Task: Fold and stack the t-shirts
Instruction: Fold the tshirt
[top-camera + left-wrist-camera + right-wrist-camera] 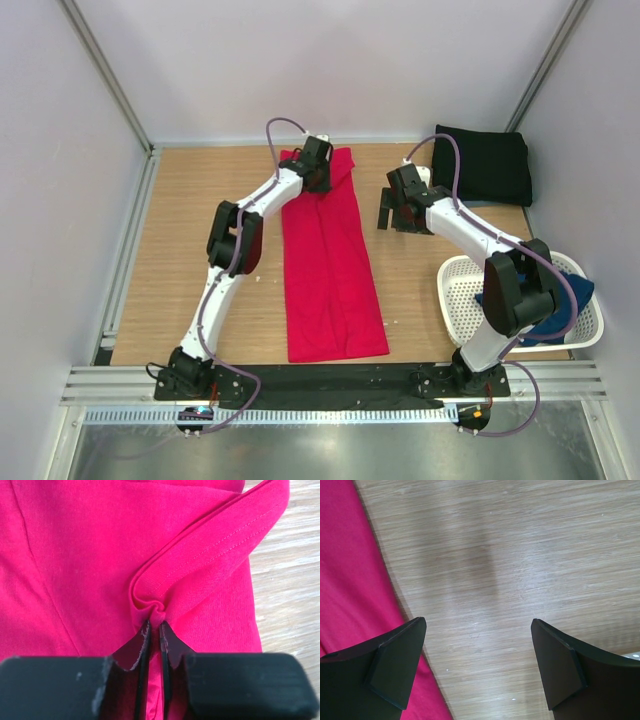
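Four shirts show from above: the red t-shirt (pixel 330 270) lies folded into a long strip down the middle of the table (pixel 190 230), near hem close to the front edge, with bare wood wide open to its left and a narrower lane to its right. The black t-shirt (pixel 485 165) sits folded on a blue-grey one in the far right corner, well apart from the red one. The navy t-shirt (pixel 578 292) is in the white basket (pixel 452 290) at near right, spilling over its rim, and the right arm's elbow covers much of it, so its lie is hard to read. The left gripper (pixel 318 170) is at the red shirt's far end; overhead, its fingers are lost under the wrist, but the left wrist camera settles it — jaws pressed together, pinching a puckered fold of red cloth beside a stitched hem. The right gripper (pixel 392 215) hovers over bare wood between red and black. Its own camera shows the fingers (pixel 395 665) spread wide with nothing between them — the red edge runs just past the finger on that view's left.
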Available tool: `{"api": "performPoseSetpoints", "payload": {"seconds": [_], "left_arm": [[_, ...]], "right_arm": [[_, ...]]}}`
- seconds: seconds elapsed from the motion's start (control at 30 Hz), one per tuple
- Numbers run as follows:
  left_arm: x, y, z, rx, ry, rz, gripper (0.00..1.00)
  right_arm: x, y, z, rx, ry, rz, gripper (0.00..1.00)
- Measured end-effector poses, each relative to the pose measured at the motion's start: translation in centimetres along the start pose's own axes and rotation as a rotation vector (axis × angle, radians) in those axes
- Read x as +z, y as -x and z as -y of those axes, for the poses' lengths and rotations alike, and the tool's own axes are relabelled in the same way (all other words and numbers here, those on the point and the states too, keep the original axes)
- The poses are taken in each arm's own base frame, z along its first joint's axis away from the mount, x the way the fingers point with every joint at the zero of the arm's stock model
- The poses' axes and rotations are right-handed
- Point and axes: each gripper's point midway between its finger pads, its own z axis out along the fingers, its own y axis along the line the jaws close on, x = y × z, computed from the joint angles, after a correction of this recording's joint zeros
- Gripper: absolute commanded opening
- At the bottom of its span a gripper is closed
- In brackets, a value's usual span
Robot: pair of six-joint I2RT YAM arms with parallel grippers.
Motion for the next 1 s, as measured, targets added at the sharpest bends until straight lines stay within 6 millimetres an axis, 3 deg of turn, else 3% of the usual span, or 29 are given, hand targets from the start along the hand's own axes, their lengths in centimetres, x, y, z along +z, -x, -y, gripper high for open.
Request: {"api": "performPoseSetpoints", "payload": {"seconds": [0.2, 0.43, 0.67, 0.77, 0.87, 0.9, 1.0], "left_arm": [[-1.4, 0.5, 0.3, -0.002, -0.020, 0.017, 0.11], [-2.9, 2.1, 2.3, -0.002, -0.121, 0.059, 0.10], [-2.4, 0.0, 3.0, -0.001, -0.175, 0.009, 0.10], [-2.3, -1.0, 3.6, 0.010, -0.205, -0.015, 0.18], [-2.3, -2.4, 4.6, 0.049, -0.247, -0.042, 0.39], [-2.5, -3.0, 4.9, 0.070, -0.263, -0.052, 0.52], [-3.6, -5.2, 6.2, 0.127, -0.321, -0.091, 0.66]], "right_arm": [[0.1, -0.3, 0.0, 0.005, -0.001, -0.007, 0.92], [0.2, -0.4, 0.1, 0.010, -0.002, -0.008, 0.92], [0.2, -0.3, 0.2, 0.013, -0.005, -0.007, 0.92], [0.2, -0.3, 0.3, 0.014, -0.007, -0.008, 0.92], [0.3, -0.2, 0.4, 0.017, -0.011, -0.007, 0.92], [0.3, -0.2, 0.5, 0.019, -0.012, -0.006, 0.92], [0.3, -0.2, 0.6, 0.020, -0.013, -0.006, 0.92]]}}
